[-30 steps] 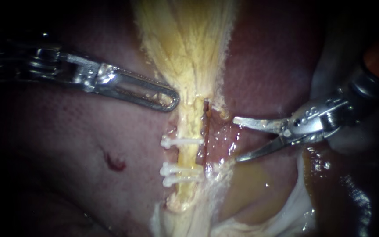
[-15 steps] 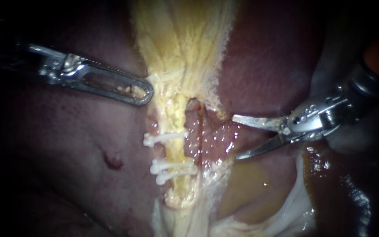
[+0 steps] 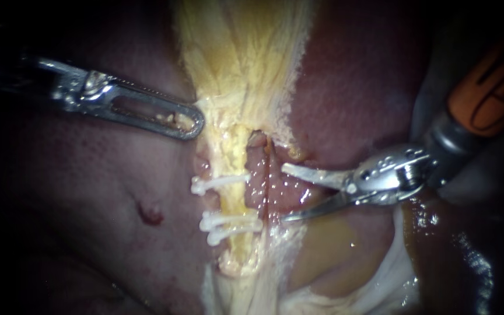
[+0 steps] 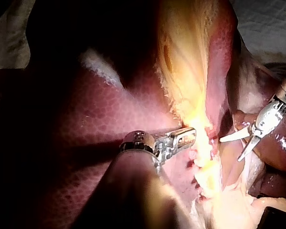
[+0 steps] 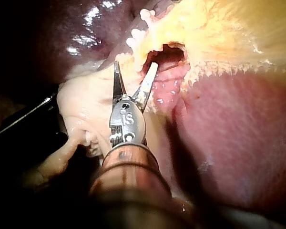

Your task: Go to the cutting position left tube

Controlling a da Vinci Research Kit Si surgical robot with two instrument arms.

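The left tube is a pale yellow strand running down the middle, crossed by three white clips. A thin red strand lies just to its right. My right instrument has two curved blades standing open, tips short of the red strand and apart from the left tube. In the right wrist view the blades gape toward a hole in the tissue near the clips. My left instrument is shut on the edge of the yellow tissue, holding it leftward; it also shows in the left wrist view.
Dark red liver spreads on both sides. A small red spot marks it at lower left. Wet, whitish tissue and glistening fluid lie below the right instrument. The right instrument also shows beyond the tissue in the left wrist view.
The left instrument pulled the yellow tissue and clips leftward, then held still. The right instrument's open blades have moved left toward the tubes.
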